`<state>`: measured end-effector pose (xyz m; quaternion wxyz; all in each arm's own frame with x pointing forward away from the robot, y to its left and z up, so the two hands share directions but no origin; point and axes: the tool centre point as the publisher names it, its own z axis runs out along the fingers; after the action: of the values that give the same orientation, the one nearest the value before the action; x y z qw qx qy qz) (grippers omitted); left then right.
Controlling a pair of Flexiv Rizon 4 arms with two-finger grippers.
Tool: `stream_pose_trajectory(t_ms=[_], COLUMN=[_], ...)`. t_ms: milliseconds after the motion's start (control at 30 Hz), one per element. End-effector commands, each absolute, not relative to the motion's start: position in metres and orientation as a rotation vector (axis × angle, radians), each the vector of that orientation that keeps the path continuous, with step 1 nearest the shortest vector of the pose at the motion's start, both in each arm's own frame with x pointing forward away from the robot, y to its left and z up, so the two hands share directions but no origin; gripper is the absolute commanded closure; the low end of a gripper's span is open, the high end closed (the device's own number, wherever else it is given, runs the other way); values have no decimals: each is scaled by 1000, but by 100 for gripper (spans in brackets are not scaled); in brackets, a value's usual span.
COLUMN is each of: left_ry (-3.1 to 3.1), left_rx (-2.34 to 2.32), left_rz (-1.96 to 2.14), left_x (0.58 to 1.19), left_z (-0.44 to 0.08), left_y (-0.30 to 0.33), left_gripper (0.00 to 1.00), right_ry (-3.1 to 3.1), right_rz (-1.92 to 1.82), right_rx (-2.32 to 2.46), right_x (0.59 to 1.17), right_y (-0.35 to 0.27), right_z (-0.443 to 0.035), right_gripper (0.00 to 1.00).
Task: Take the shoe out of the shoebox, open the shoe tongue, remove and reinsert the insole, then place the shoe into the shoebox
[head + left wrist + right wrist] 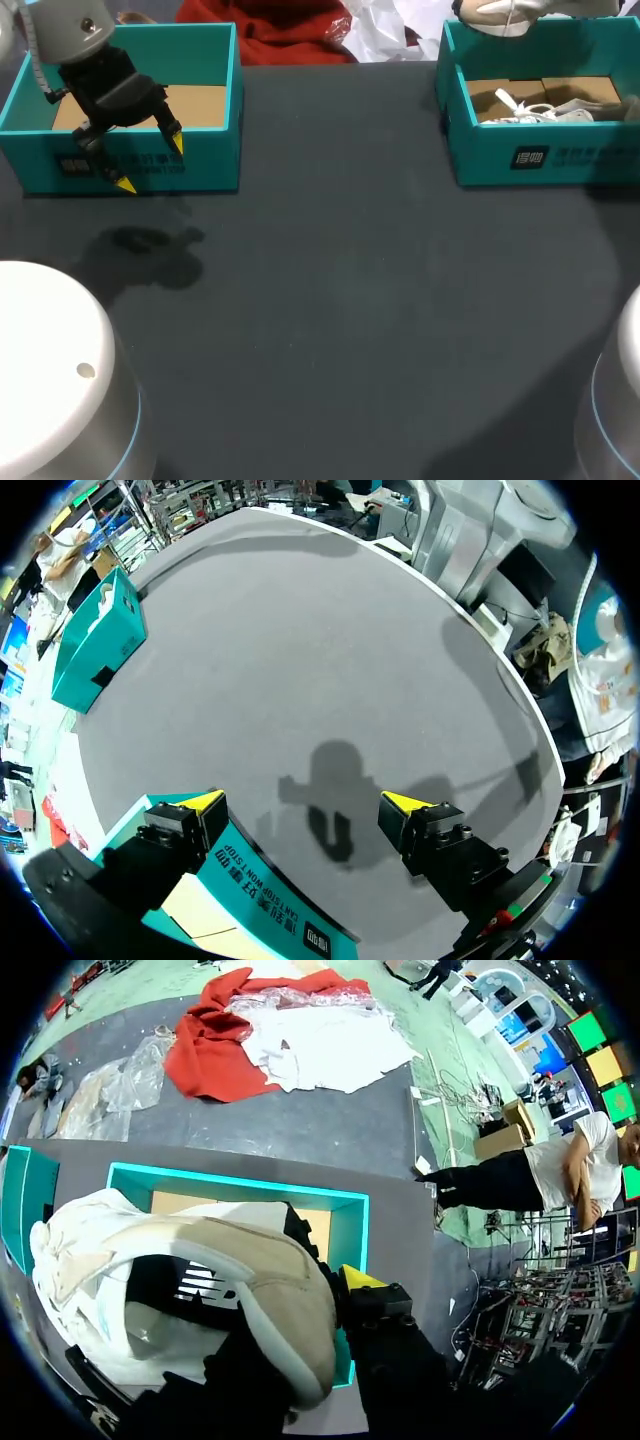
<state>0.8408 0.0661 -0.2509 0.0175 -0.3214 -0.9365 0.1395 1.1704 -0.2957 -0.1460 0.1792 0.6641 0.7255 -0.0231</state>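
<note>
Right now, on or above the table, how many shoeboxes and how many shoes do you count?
Teal shoebox: 2
Shoe: 1, held up over the right-hand box
Total: 3
The white bits inside that box are too unclear to count.

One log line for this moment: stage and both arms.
stage: shoe lifted out | right tool: shut on shoe, above right shoebox | left tool: open, empty, over left shoebox front wall
</note>
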Motion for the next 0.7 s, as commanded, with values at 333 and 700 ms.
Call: stream_pose_trajectory(t_ms=[333,700], left_ry=[-2910,-2910], left_rx=[-999,-999], left_rz=[429,429], left_x=[841,841], left_z=[-251,-251], left_y=[66,66], left_gripper=[0,0], right_ry=[1951,1847], right_rz=[-46,-56], right_rx=[1937,2039], right_x=[1153,1147], right_y=[-316,-335], right_z=[-177,-201], right_gripper=[100,100])
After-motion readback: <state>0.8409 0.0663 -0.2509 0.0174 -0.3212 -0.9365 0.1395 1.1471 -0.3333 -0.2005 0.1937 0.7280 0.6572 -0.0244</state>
